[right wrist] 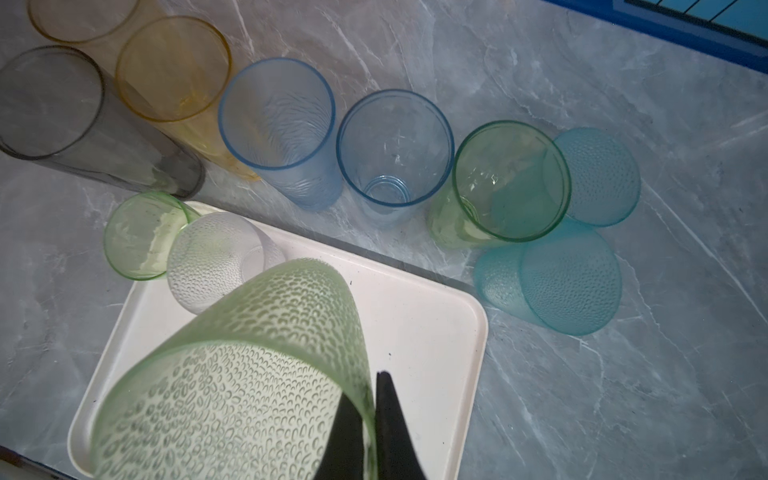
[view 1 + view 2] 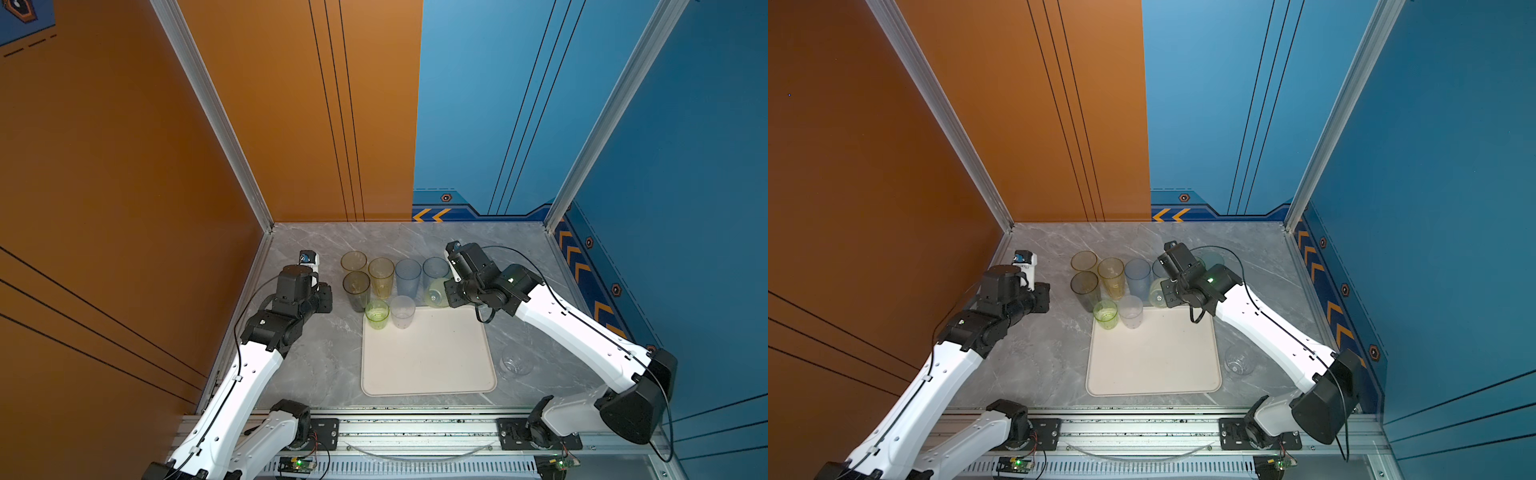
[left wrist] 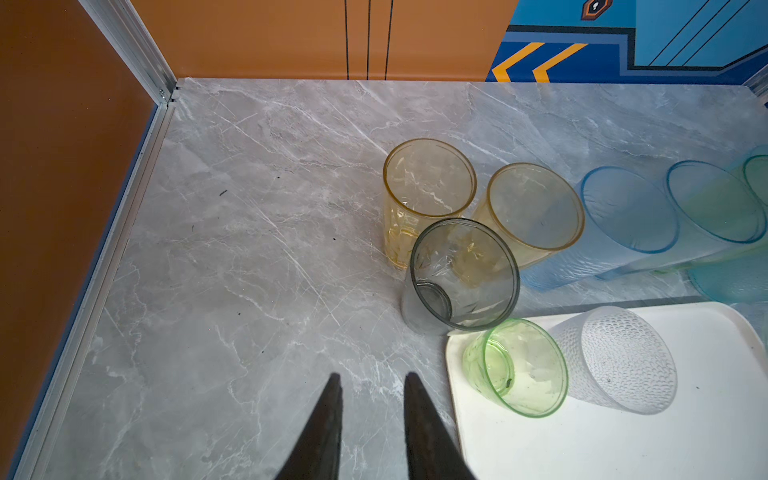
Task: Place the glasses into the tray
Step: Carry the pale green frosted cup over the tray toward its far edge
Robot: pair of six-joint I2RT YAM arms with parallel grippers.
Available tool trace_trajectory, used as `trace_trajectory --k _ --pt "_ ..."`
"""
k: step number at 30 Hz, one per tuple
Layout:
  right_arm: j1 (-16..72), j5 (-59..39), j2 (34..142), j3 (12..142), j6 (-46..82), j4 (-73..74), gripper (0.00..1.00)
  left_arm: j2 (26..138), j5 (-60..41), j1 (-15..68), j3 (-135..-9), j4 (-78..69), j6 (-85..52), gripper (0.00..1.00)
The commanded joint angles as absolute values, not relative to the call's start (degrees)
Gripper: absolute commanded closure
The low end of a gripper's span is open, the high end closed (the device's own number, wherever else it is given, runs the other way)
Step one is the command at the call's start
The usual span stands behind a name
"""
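Glasses [image 2: 408,272] mostly stand bunched on the tabletop [image 2: 316,365] behind the tray [image 2: 428,374]. Only a small green one [image 2: 377,313] and a clear dimpled one [image 2: 402,311] are in its far left corner. The right tool [image 1: 368,390] is clamped on the wall of a tilted pale green dimpled glass [image 1: 232,374] over the tray, with the bottom cut off in the wrist view. The left tool [image 3: 372,378] is parted with nothing in it, near the grey glass [image 3: 465,274]. The teal glasses [image 1: 569,278] are hard to spot behind the right arm in both top views. The see-through glass [image 2: 516,362] right of the tray is barely visible.

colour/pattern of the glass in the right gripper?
Pale green, covered in small dimples. The held glass shows best in the right wrist view.
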State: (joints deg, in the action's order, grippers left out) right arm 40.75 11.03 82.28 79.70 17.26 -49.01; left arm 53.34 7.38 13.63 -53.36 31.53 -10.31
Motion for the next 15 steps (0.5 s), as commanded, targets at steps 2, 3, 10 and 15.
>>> trace_trajectory --k 2,3,10,15 --pt "40.6 12.44 86.16 80.17 17.95 -51.27 1.0 53.6 6.64 14.06 -54.98 32.7 -9.36 0.73" --pt "40.61 12.17 87.24 80.56 17.86 -51.48 1.0 53.73 6.66 14.06 -54.96 32.7 -9.34 0.73" --pt "40.61 12.29 92.83 83.55 16.97 -53.0 1.0 54.18 6.59 14.15 -54.89 32.69 -9.32 0.73" --pt "38.76 11.77 95.89 84.45 16.52 -53.0 1.0 54.4 6.59 14.15 -54.94 32.7 -9.32 0.73"
